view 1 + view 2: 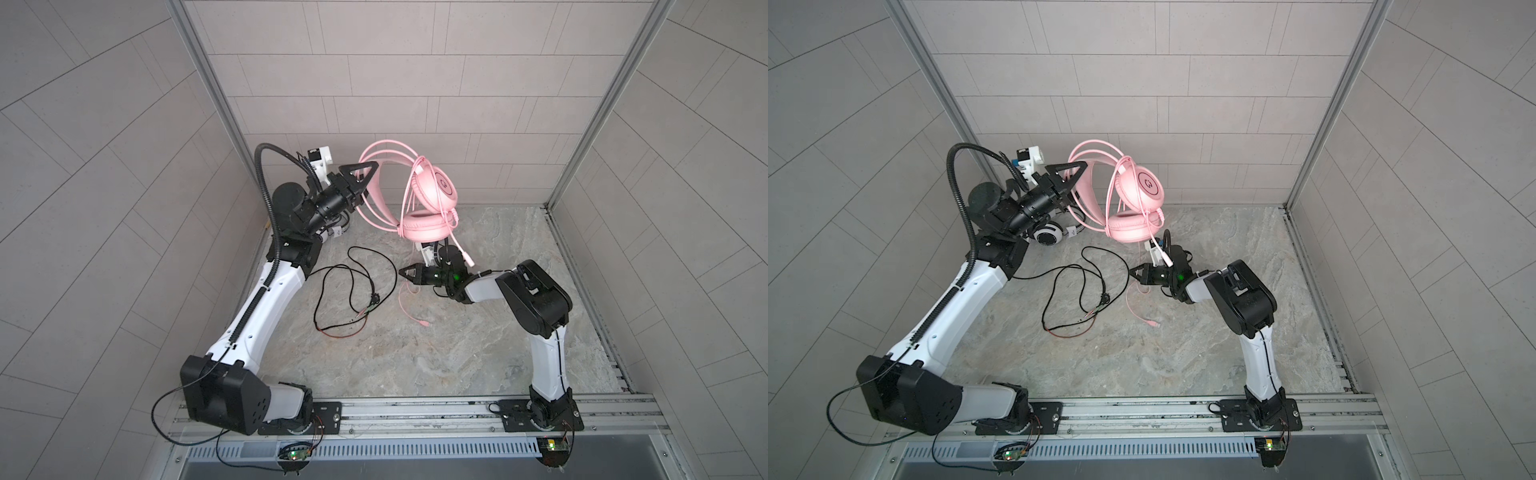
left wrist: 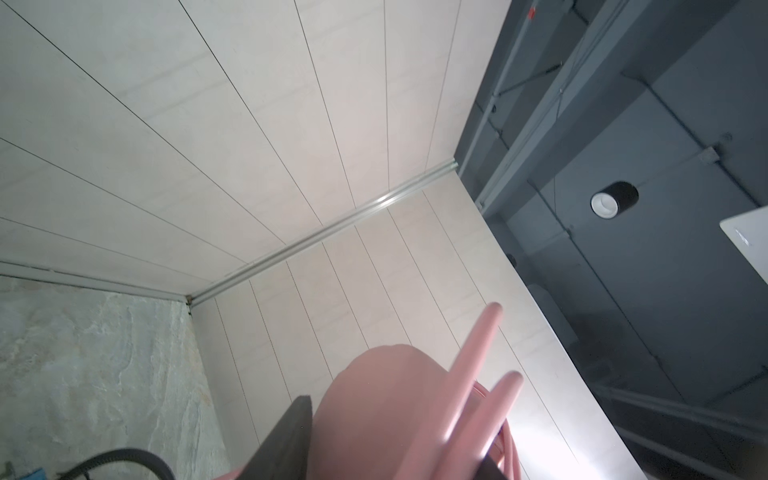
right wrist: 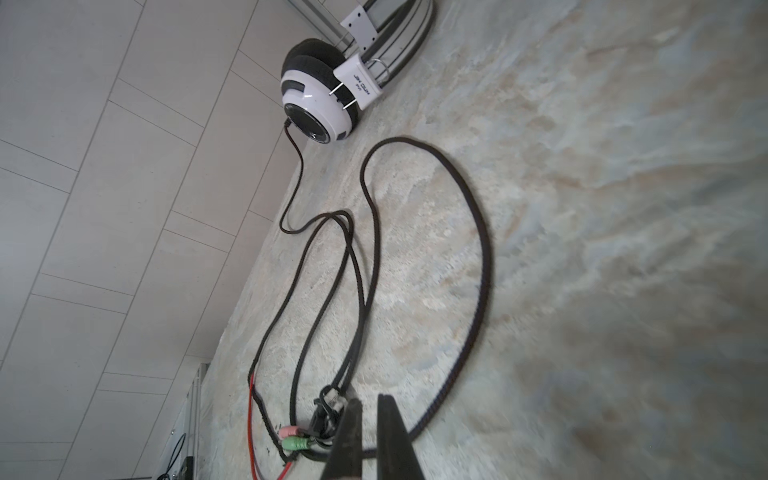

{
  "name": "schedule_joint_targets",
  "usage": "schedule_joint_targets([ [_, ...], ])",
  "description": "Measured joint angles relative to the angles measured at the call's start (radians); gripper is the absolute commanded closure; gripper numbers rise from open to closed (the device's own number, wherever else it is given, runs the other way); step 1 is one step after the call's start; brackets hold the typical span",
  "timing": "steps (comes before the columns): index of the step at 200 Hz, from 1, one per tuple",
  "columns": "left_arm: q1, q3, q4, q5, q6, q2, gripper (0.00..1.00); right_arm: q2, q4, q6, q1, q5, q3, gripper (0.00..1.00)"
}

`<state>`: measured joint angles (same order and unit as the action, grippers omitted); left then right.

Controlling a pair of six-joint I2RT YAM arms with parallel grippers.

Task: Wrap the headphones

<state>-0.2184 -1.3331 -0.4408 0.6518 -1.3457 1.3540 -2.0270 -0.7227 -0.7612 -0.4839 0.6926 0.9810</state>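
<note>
While the left gripper [image 1: 368,180] is clamped on the pink headset [image 1: 436,185] at its top band and holds it in the air above the far middle of the tabletop [image 1: 457,353], the wrapping of this one looks to me mostly done. Several turns of the pink cable [image 1: 386,151] lie around the band and the ear cups in both top views. One loose tail hangs down, and its plug [image 1: 424,322] rests on the tabletop near the middle. The right gripper [image 1: 405,274] is low, just under the pink headset and beside this tail. Its jaws are slightly open, and in the right wrist view I see nothing between them, so I cannot tell if it touches the cable. The white-and-black headset [image 1: 1048,237] lies at the far left, under the left arm. Its black cable [image 1: 353,286] is spread in loose loops on the tabletop, not wound at all. So I judge the pink headset nearly finished, with only the tail left to wind or tuck, and the white-and-black headset not yet begun
</note>
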Motion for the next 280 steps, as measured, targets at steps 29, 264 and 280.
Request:
schedule_joint_targets([
  [29,0.000,0.009,0.077,-0.200,0.058,0.009,1.00,0.140,0.021,0.010,-0.038,-0.058,-0.123,0.92],
  [264,-0.183,0.238,0.221,-1.050,0.708,0.138,1.00,0.894,1.199,0.650,-0.464,-0.685,0.213,0.92],
  [280,-0.214,0.271,0.231,-1.054,0.767,0.134,1.00,0.893,1.246,0.686,-0.450,-0.735,0.241,0.92],
])
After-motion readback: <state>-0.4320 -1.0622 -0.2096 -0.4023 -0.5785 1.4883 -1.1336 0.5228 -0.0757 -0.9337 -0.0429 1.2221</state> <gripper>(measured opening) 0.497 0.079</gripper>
